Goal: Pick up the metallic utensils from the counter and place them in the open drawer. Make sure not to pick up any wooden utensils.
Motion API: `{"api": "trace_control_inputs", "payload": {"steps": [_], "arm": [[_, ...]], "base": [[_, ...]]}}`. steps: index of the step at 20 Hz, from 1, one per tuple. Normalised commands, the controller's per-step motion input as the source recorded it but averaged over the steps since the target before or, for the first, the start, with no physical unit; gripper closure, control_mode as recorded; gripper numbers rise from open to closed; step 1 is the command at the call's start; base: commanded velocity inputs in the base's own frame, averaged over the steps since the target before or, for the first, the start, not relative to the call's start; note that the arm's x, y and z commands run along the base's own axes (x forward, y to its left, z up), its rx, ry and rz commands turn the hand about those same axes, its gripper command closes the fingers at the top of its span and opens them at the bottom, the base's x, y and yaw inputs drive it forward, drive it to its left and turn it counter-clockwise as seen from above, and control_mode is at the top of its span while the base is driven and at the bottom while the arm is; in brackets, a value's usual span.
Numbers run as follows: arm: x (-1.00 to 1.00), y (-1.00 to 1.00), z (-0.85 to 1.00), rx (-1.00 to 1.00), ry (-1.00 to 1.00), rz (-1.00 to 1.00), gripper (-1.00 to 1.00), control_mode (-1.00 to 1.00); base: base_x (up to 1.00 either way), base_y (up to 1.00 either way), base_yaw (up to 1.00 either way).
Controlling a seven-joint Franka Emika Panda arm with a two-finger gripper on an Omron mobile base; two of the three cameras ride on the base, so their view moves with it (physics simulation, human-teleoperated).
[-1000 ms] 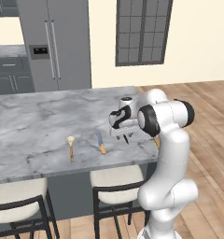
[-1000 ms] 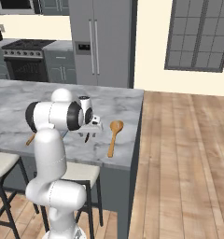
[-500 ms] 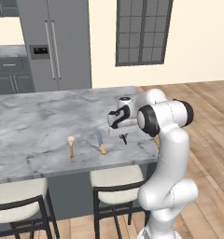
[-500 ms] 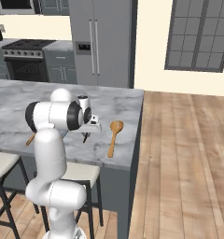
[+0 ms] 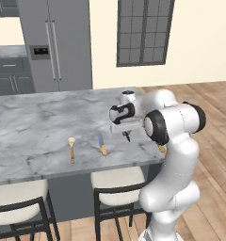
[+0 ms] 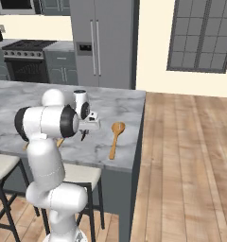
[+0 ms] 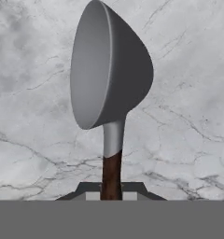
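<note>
My gripper is shut on the dark brown handle of the round grey-headed metallic utensil, whose head stands over the marble counter. From the base, the gripper points down over the counter near its right end. To its left lie the orange-handled knife and the cream-headed wooden spoon. The large wooden spoon lies just right of the gripper on the counter. The open drawer is out of view.
Two stools stand under the counter's near edge. A grey fridge and a stove line the back wall. Wooden floor spreads beyond the counter's right end.
The jaws, open a second ago, have closed on the grey-headed utensil's handle. The arm has barely moved.
</note>
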Motion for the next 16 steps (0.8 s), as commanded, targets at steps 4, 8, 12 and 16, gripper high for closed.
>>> {"api": "trace_control_inputs", "payload": {"steps": [4, 8, 12, 16], "arm": [[-1.00, 0.00, 1.00, 0.00, -0.01, -0.09, 1.00, -1.00], [-1.00, 0.00, 1.00, 0.03, 0.00, -0.11, 1.00, -1.00], [-1.00, 0.00, 1.00, 0.06, 0.00, -0.12, 1.00, -1.00], [-1.00, -0.06, 0.89, 0.02, 0.00, -0.02, 1.00, -1.00]], "base": [[0.00, 0.00, 0.00], [0.00, 0.00, 0.00], [0.00, 0.00, 0.00], [0.00, 0.00, 0.00]]}}
